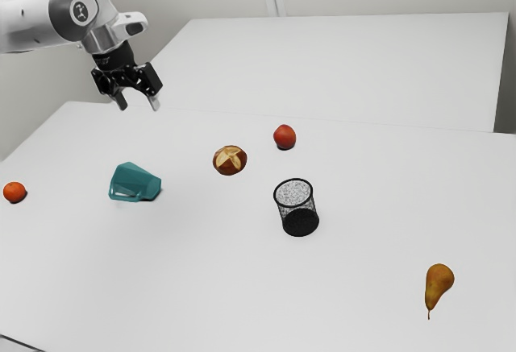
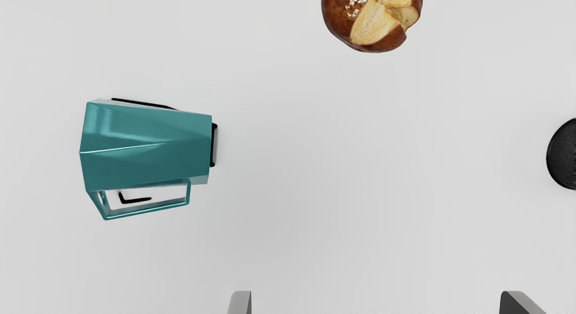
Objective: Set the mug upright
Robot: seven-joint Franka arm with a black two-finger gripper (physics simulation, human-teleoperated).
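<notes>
My arm reached in from the exterior view's left and bent down. My gripper hung high over the table, its fingers wide apart. The teal mug lay on its side between the orange fruit and the bread roll.

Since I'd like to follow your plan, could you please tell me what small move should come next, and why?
I would probably shift the open gripper sideways until it is over the teal mug before lowering it: the mug lies on its side on the table, and in the wrist view it sits outside the gap between the fingers.
</notes>
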